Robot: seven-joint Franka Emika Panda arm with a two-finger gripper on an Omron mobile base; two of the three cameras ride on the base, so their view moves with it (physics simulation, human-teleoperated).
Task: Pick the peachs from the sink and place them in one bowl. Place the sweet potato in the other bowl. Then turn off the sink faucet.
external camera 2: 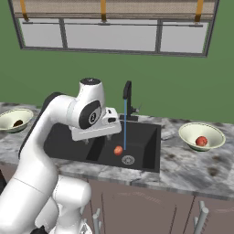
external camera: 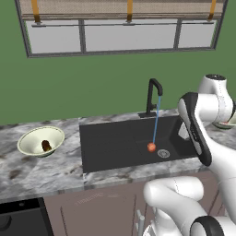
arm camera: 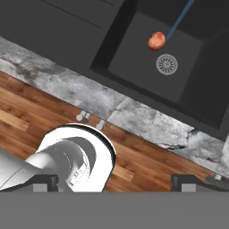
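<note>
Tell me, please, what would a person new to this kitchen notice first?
Probably the thin blue water stream falling from the black faucet into the dark sink, with one peach beside the drain ring. Then the pale bowls: the right bowl holds a red apple, the left bowl a sweet potato.

Grey marbled counter (external camera: 41, 168) runs both sides of the basin, dark veins and blotches in it. Brown cabinet fronts (external camera 2: 151, 205) below, with upright silver handles (external camera 2: 200, 218). I see a wood-plank floor (arm camera: 40, 112) under the counter edge in the hand view. Green wall (external camera: 92, 87) behind, and a wide window (external camera 2: 109, 32) high on it, dark-framed, orange straps (external camera 2: 103, 9) hanging across the top. Black appliance corner (external camera: 18, 219) at lower left.
</note>
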